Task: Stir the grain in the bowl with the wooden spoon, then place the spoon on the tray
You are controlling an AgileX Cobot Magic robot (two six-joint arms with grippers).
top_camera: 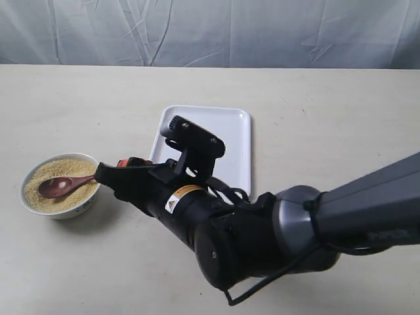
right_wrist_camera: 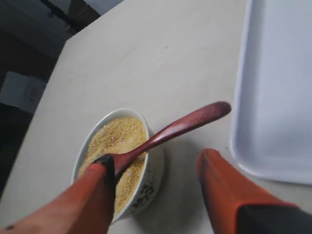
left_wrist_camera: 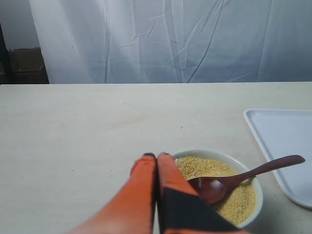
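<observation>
My left tool is pressed fully together, its orange fingers meeting at the tips with nothing between them. It hangs high above the bench, well back from the bowl.

The small white bowl stands at the left of the bench, filled almost level with golden grain. The wooden spoon lies in it, its scoop resting on the grain and its slim handle leaning out over the rim toward the tray.

My right tool reaches across from the right and stands partly open at the handle's end. One orange finger sits by the bowl's rim over the scoop end, and the other is well out to the side above bare bench. The handle lies just ahead of the gap; I cannot tell whether either finger touches it, and nothing is gripped.

To the right of the bowl lies the flat white tray, partly hidden by my right arm.

The bench is a pale cream surface. Behind it hangs a creased grey-white curtain.
</observation>
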